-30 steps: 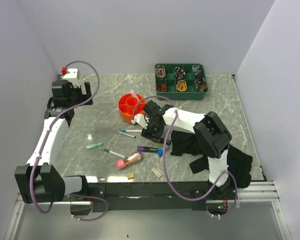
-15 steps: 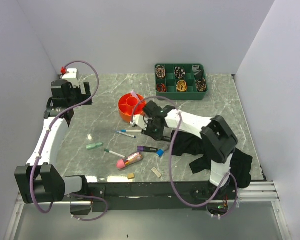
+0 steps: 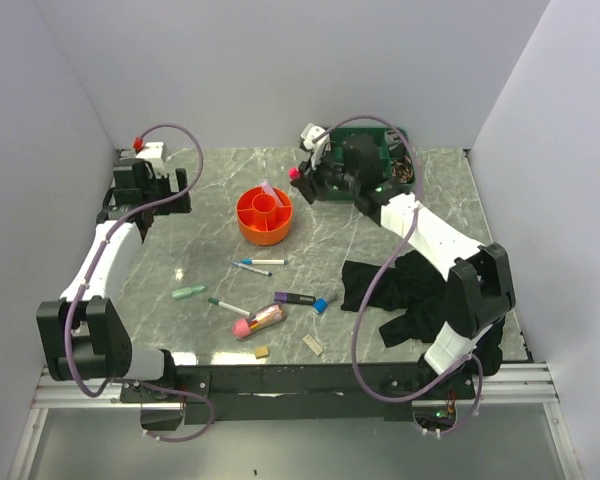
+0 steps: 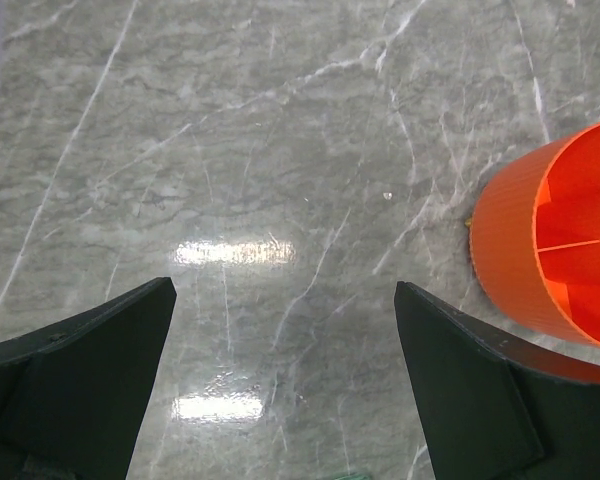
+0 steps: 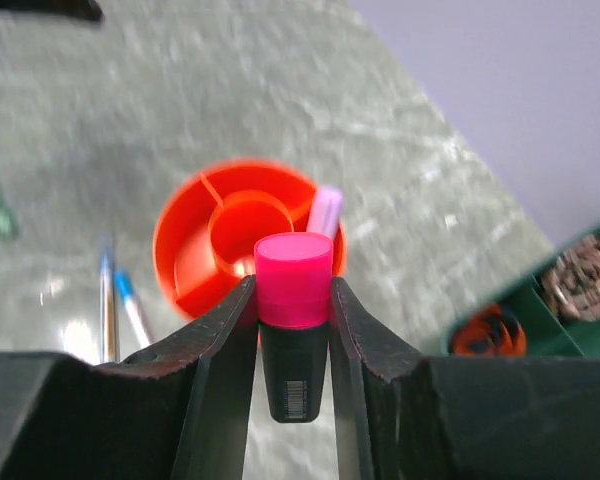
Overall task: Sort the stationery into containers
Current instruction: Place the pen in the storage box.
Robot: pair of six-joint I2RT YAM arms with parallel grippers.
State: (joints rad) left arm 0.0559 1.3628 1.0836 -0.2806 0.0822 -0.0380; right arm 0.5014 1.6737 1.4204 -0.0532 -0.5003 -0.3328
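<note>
Currently the right gripper [image 5: 293,292] is clamped on a pink-capped marker [image 5: 294,262]. Its dark barrel is pinched between both fingers [image 5: 225,330], and the cap pokes out past the tips. It hangs just beyond the orange organiser [image 5: 185,240], where a lilac pen [image 5: 326,208] stands in one section. The left gripper [image 4: 285,290] is spread wide over the marble table [image 4: 230,150], holding nothing, with the organiser off to one side.

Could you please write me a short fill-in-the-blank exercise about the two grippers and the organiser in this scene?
1. The right gripper is shut on a marker with a ____ cap.
2. The left gripper is ____, holding nothing.
3. The round organiser on the table is coloured ____.
Missing words: pink; open; orange.
</note>
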